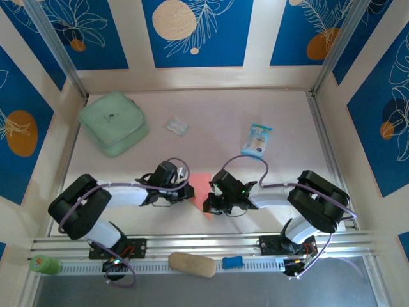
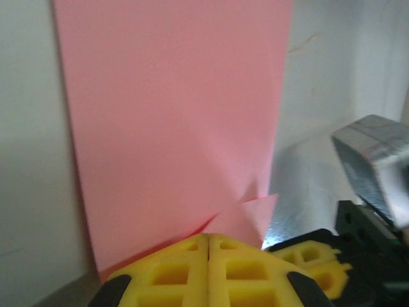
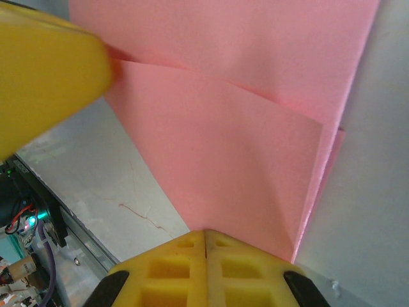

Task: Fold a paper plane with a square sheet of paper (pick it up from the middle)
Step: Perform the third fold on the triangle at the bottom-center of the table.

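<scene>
The square sheet of paper (image 1: 200, 184) is salmon-pink and lies partly folded on the table between the two arms. My left gripper (image 1: 190, 193) is shut at its left edge. In the left wrist view the yellow tips (image 2: 208, 238) meet on the paper's (image 2: 172, 115) near edge, beside a small turned-over flap. My right gripper (image 1: 210, 205) is shut at the sheet's near right corner. In the right wrist view the folded layers (image 3: 243, 141) run down into the closed tips (image 3: 205, 233). A left finger (image 3: 45, 77) shows at the sheet's far corner.
A mint-green pouch (image 1: 114, 123) sits at the back left, a small clear wrapper (image 1: 177, 125) behind the paper, and a blue-and-white snack packet (image 1: 257, 139) at the back right. A tan pad (image 1: 192, 264) and a blue piece (image 1: 232, 261) lie on the front rail.
</scene>
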